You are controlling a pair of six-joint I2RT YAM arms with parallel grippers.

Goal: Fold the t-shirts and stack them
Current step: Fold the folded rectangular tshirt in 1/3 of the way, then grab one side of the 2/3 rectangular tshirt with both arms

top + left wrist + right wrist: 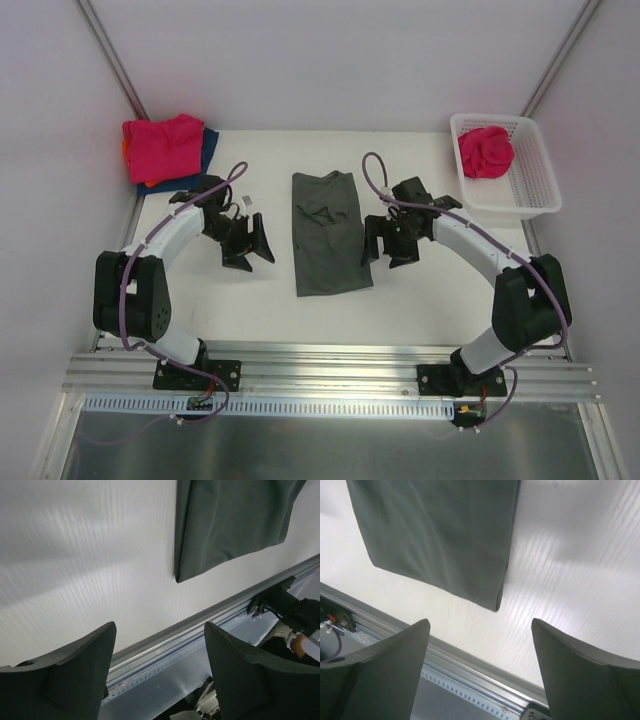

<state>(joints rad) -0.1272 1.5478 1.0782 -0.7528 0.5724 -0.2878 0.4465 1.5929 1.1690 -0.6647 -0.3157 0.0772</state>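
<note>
At ten o'clock on the white table [250, 310] sits a pile of folded shirts: a bright pink shirt [162, 148] on top, a blue shirt [185, 183] under it, and a sliver of an orange shirt [126, 150] at the pile's left edge.

The left gripper [252, 255] hangs at nine o'clock from the dark grey shirt [328, 232], just beside it but not touching. Its two fingers are spread, with nothing between them. In its wrist view only bare table and the metal rail show in the gap, and a corner of the grey cloth lies at one o'clock.

The dark grey shirt lies flat in the middle of the table, folded into a long narrow strip running from twelve to six o'clock, with a few creases near its far end.

The right gripper [385, 252] hangs at three o'clock from that strip, close to its edge. Its fingers are also spread wide and hold nothing. Its wrist view shows a corner of the grey cloth at eleven o'clock.

At two o'clock stands a white basket [540, 165], and a second pink shirt [486, 152] lies crumpled inside it.
</note>
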